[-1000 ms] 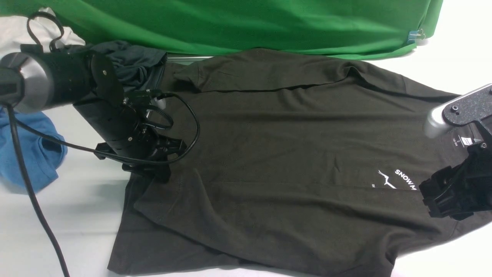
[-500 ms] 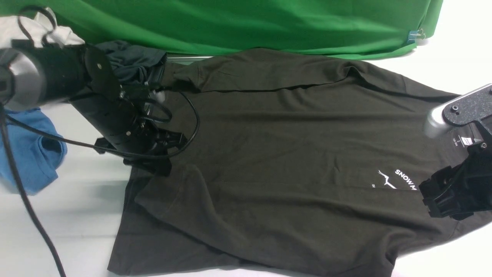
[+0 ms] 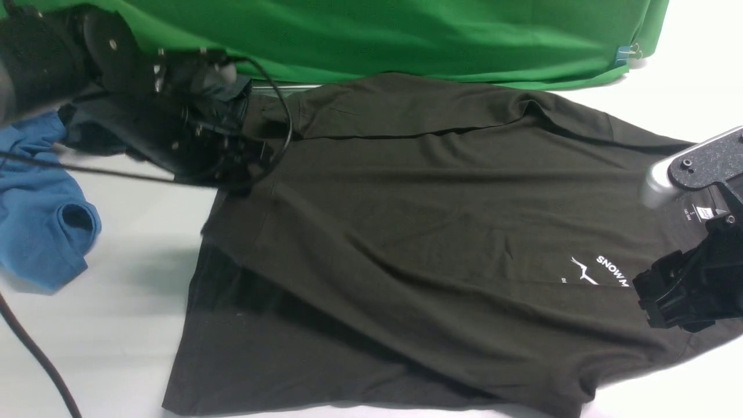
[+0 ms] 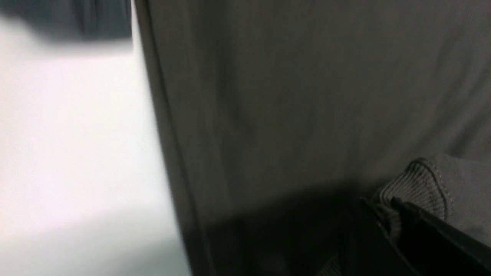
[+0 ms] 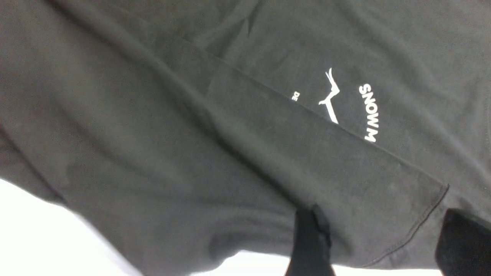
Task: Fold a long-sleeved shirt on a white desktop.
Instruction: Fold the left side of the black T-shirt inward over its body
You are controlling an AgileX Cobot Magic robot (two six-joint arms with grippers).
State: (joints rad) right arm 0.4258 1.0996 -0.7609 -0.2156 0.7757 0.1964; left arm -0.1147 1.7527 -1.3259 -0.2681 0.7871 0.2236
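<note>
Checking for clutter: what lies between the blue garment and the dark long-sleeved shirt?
In the front view, white desktop, a dark grey garment and a black cable separate the blue garment from the long-sleeved shirt.

Front camera: centred on my side, facing forward and down, wide over shirt [image 3: 406, 232] to backdrop [image 3: 348, 35]. My left wrist camera: very close on shirt edge, blurred. Right wrist camera: close on lettering [image 5: 370, 113], which front also sees.

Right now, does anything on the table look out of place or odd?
The shirt lies askew, and a folded flap hides part of its white lettering. A crumpled blue garment lies on the table beside it.
</note>
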